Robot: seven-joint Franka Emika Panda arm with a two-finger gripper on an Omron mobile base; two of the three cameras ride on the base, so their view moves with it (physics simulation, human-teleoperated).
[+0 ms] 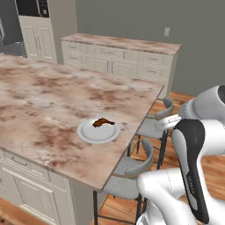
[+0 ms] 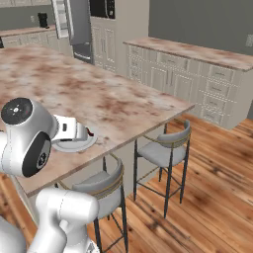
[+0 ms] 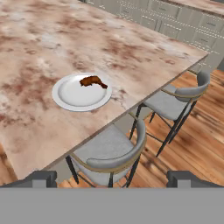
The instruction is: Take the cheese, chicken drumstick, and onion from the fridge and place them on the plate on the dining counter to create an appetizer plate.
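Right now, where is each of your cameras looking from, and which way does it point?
Left base view: behind the arm's left, facing forward and down at the counter, plate and drumstick; white arm at lower right.
Right base view: behind the arm's right, facing the same counter; the arm at lower left covers part of the plate.
Hand view: on the hand, looking down at the plate, drumstick and stools; the open gripper tips at the bottom.
All share the counter, plate and stools.

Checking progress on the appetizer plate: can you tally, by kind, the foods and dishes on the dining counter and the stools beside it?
Chicken drumstick: 1
Plate: 1
Grey stools: 2
Total: 4
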